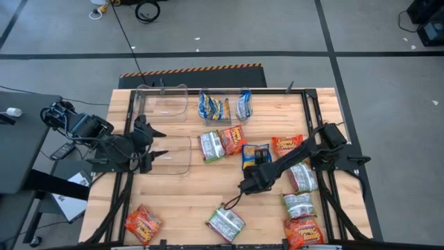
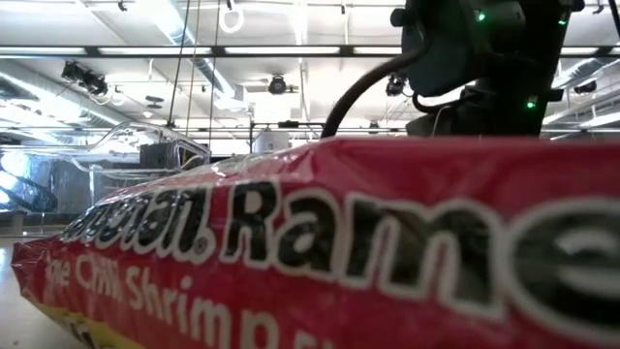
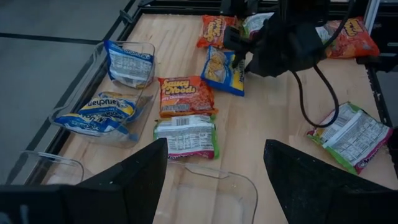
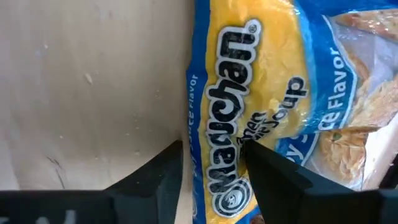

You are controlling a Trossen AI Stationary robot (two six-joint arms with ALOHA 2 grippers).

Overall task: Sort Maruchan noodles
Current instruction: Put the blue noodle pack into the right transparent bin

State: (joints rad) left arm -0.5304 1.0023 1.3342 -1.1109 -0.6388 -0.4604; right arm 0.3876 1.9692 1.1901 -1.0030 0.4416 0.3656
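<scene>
A blue-and-yellow Maruchan packet (image 1: pixel 255 154) (image 3: pixel 221 68) (image 4: pixel 261 93) lies flat on the wooden table near its middle. My right gripper (image 1: pixel 253 170) (image 4: pixel 214 168) points down over the packet's near end. It is open, with one finger above the bare wood and the other above the packet's printed face. My left gripper (image 1: pixel 158 142) (image 3: pixel 214 180) waits open over an empty clear bin (image 1: pixel 177 156) at the table's left. Other blue-and-yellow packets (image 1: pixel 215 107) stand in a clear bin (image 3: pixel 121 93) at the far edge. My right gripper comes from above, its fingers (image 4: pixel 273 171) astride the packet's blue long edge (image 4: pixel 196 143) near one end. The packet lies flat and uncrumpled on the table. Whether the fingers touch it, I cannot tell.
Orange-red packets (image 1: pixel 232 139) (image 1: pixel 286 144) (image 1: pixel 142 223) (image 1: pixel 303 232) and green-and-white ones (image 1: pixel 211 146) (image 1: pixel 303 177) (image 1: pixel 298 205) (image 1: pixel 225 222) lie scattered on the table. Another clear bin (image 1: pixel 163 103) sits at the far left. A red packet (image 2: pixel 310 252) fills the low view.
</scene>
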